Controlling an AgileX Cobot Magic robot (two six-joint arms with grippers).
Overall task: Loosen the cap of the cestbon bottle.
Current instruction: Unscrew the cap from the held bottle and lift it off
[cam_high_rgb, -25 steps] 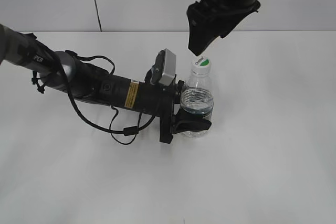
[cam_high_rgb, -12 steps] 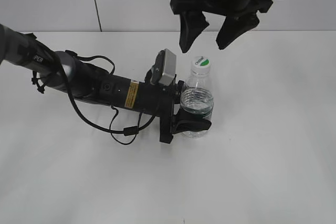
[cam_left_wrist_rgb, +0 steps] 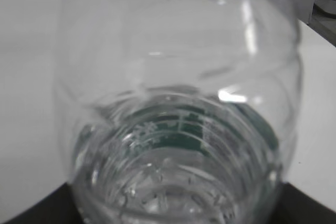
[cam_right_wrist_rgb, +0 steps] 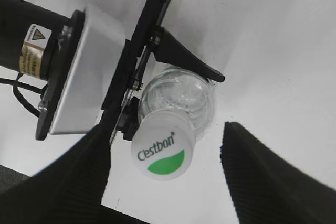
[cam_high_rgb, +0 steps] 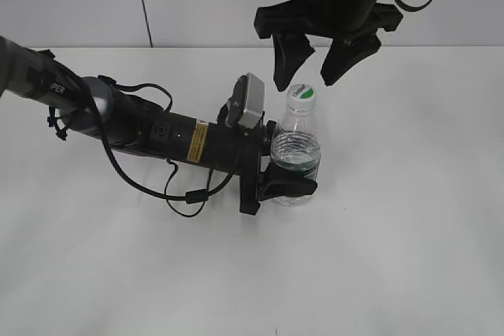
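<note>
Fingers [cam_high_rgb: 290,59] of the right gripper [cam_high_rgb: 313,64] hang spread above and either side of the cap [cam_high_rgb: 304,97], not touching it. The left gripper [cam_high_rgb: 290,181] pinches the cestbon bottle [cam_high_rgb: 295,151] upright, mid-worktop [cam_high_rgb: 409,234], well clear of its edges. The step looks like positioning for the twist; next, lower squarely, close on the cap, then rotate.

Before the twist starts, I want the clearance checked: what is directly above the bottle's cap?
The right gripper hangs just above the cap, open, one finger on each side, touching nothing. The left gripper holds the bottle upright. The thread under the cap is covered.
</note>
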